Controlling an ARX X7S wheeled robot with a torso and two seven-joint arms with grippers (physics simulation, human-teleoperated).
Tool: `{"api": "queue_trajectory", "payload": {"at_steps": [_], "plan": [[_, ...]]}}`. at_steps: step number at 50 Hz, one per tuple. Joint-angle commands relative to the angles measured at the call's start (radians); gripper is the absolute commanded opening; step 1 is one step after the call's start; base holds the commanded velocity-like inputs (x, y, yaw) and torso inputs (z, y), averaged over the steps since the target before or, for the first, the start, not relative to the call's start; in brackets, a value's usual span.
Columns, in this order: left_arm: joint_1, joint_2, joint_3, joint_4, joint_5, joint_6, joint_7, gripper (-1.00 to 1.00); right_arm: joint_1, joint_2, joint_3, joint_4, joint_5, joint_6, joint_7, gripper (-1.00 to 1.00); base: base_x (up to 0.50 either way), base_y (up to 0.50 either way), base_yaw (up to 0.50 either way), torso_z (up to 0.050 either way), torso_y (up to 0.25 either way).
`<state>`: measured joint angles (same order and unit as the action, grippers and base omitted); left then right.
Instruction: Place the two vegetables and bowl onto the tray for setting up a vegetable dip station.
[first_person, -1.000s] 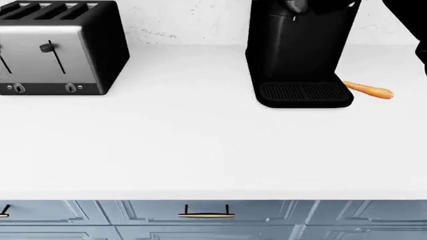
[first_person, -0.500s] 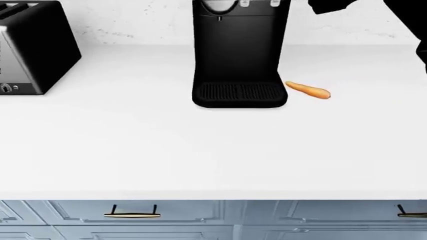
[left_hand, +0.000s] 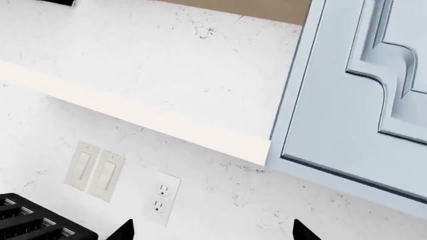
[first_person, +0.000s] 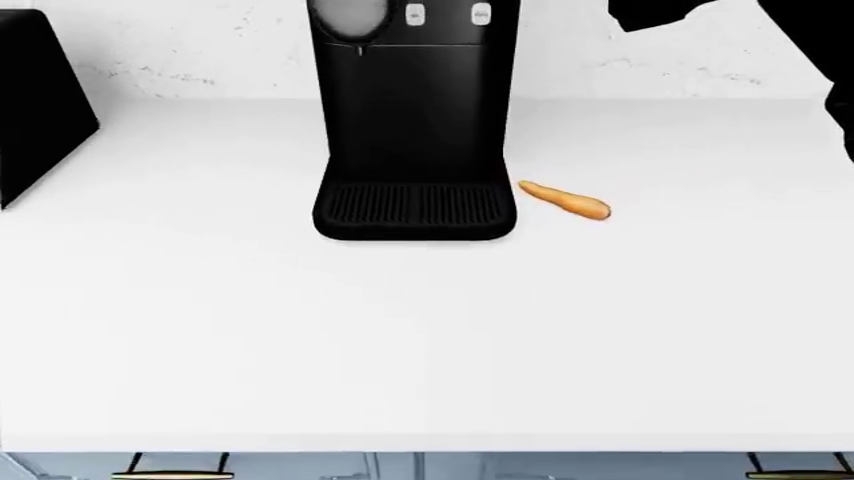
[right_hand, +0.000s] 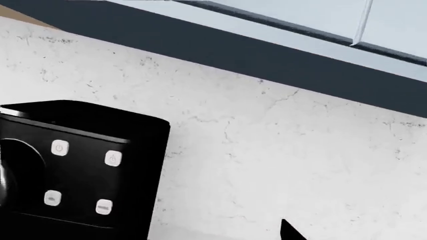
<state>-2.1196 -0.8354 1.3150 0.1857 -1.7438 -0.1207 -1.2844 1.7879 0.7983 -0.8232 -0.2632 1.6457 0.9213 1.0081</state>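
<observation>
The orange carrot (first_person: 563, 201) lies on the white counter (first_person: 427, 330), just right of the black coffee machine's drip tray (first_person: 415, 208). The cucumber, the bowl and the tray are out of view. My left gripper (left_hand: 213, 232) is open and held high, facing the wall, with only its two dark fingertips (left_hand: 123, 231) showing and nothing between them. My right gripper (right_hand: 213, 235) is also raised and open toward the backsplash. One of its fingertips (right_hand: 290, 232) shows; the other is lost against the black machine. My right arm (first_person: 807, 50) crosses the head view's upper right corner.
The coffee machine (first_person: 414, 110) stands at the back centre of the counter, and a toaster (first_person: 34, 110) sits at the far left edge. Wall outlets (left_hand: 160, 197) and upper cabinets (left_hand: 360, 90) fill the left wrist view. Drawer handles (first_person: 174, 468) run below the counter edge.
The head view has shifted right and forward: coffee machine and carrot slid left and lower in frame, the toaster is almost out, and less of the drawers shows.
</observation>
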Motion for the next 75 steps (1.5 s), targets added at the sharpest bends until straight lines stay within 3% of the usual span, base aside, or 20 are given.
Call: {"api": "queue_trajectory", "payload": {"at_steps": [1,20,31,44,59,75], "plan": [[0.006,-0.004,-0.005,-0.009,0.004,-0.006,0.0,1.0,0.003,0.003,-0.002,0.002,-0.009,0.005,-0.003,1.0,0.5,0.0,0.0,0.0,0.0],[0.005,-0.017,-0.022,-0.006,0.008,-0.014,-0.006,1.0,0.007,0.015,-0.003,0.015,-0.004,0.015,0.024,1.0,0.49,0.0,0.0,0.0,0.001],[0.01,-0.014,-0.027,-0.014,0.012,-0.018,-0.001,1.0,-0.005,0.053,0.008,0.056,0.025,0.017,0.03,1.0,0.03,0.0,0.0,0.0,0.002],[0.01,-0.011,-0.035,-0.016,0.012,-0.025,-0.003,1.0,-0.038,0.15,0.012,0.074,0.186,0.099,-0.14,1.0,0.0,0.0,0.0,0.0,0.0],[0.013,-0.012,-0.046,-0.012,0.016,-0.031,-0.005,1.0,-0.139,0.258,-0.014,-0.028,0.22,0.172,-0.306,1.0,0.0,0.0,0.0,0.0,0.0],[0.02,-0.007,-0.054,-0.013,0.019,-0.036,-0.002,1.0,-0.22,0.277,-0.06,-0.013,0.222,0.177,-0.31,1.0,0.0,0.0,0.0,0.0,0.0]]}}
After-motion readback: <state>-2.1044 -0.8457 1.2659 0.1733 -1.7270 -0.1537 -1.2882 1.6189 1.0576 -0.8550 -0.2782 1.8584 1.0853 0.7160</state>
